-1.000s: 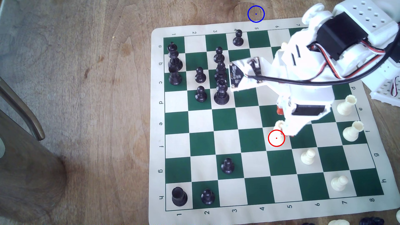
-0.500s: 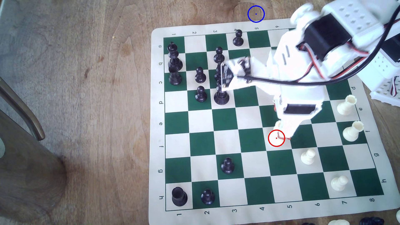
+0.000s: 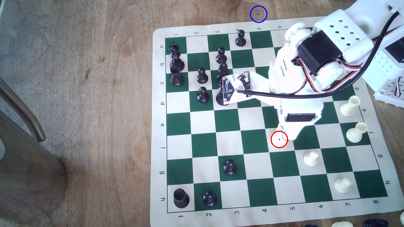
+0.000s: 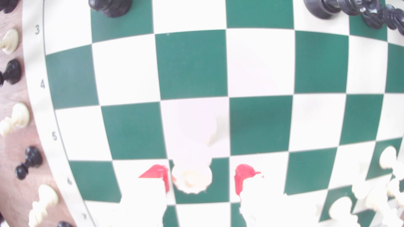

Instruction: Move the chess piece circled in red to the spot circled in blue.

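Observation:
The cream-white piece with the notched crown top [image 4: 192,179] stands on a light square. It sits between the two red-tipped fingers [image 4: 162,177] of my gripper [image 4: 202,177], close to one finger and apart from the other. The gripper is open around it. In the exterior view the gripper [image 3: 286,137] covers most of the piece [image 3: 280,127], at the drawn red circle on column 5, row f. The blue-circled spot [image 3: 258,14] is bare wood beyond the board's far edge, above column 5.
Cream pieces [image 3: 349,106] [image 3: 356,132] [image 3: 311,157] stand at the exterior view's right of the gripper. A cluster of black pieces [image 3: 223,72] stands behind the wrist camera mount. A black pawn [image 3: 240,38] stands near the blue circle. More pieces [image 4: 15,119] lie on the wood off the board.
The arm has come down and shifted toward the exterior view's left. The camera mount now covers the tall black piece on row d. The fingers sit lower around the cream piece.

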You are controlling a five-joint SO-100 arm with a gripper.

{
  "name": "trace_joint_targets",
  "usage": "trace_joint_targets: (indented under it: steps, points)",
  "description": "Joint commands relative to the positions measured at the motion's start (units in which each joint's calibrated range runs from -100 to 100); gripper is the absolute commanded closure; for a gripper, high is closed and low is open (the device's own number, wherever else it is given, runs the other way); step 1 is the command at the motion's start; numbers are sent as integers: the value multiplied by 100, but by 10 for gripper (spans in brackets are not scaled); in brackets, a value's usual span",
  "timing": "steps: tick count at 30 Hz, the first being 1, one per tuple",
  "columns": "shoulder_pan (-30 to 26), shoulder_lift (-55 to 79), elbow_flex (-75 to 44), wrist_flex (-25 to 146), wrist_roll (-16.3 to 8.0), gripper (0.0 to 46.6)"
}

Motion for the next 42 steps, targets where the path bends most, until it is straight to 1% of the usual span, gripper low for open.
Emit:
trace_joint_targets:
  steps: [1, 6, 12, 17, 23, 26, 30, 38, 40, 41, 42]
  points:
    - [-83, -130, -28, -105, -73, 304]
    - [-51, 40, 26, -244, -63, 308]
    - [-59, -36, 26, -277, -78, 334]
    - [-51, -36, 35, -310, -83, 344]
    - [-59, -20, 35, -457, -117, 345]
    - [-75, -3, 35, -473, -117, 355]
    - [-83, 6, 35, -408, -112, 345]
    - [-98, -3, 44, -310, -98, 350]
    - [-106, -3, 44, -310, -88, 361]
    - [-114, -3, 44, -301, -83, 378]
    - [-122, -3, 44, -310, -88, 434]
